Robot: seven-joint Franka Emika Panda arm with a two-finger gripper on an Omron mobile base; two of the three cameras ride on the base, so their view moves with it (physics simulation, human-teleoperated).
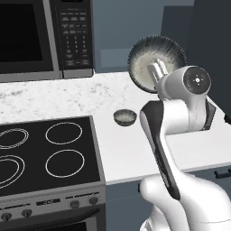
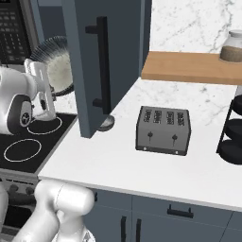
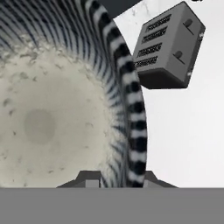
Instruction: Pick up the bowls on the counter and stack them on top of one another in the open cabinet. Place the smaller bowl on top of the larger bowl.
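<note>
The robot's two-finger gripper (image 3: pixel 114 178) is clamped on the rim of the larger bowl (image 1: pixel 151 61), a wide dark grey ribbed bowl with a pale speckled inside. In the hand view one dark fingertip (image 3: pixel 89 178) sits on the pale inner side and the other on the streaked outer side, with the wall of the bowl (image 3: pixel 52 105) pinched between them, so the jaws stand only as far apart as the rim is thick. The bowl is lifted clear of the white marble-like speckled counter (image 1: pixel 135 149) and tipped on edge, its pale inside facing back toward the base cameras; it hangs above the rear part of the counter, in front of the blue-grey back wall. The right base view shows the bowl (image 2: pixel 59 66) just left of the blue-grey cabinet door (image 2: pixel 106 61) that stands open. The smaller bowl (image 1: pixel 125 117), dark grey and ribbed, rests upright on the counter close to the right edge of the black stovetop (image 1: pixel 45 153), below and to the left of the raised bowl. Farther right on the counter stands a grey four-slot toaster (image 2: pixel 163 130).
</note>
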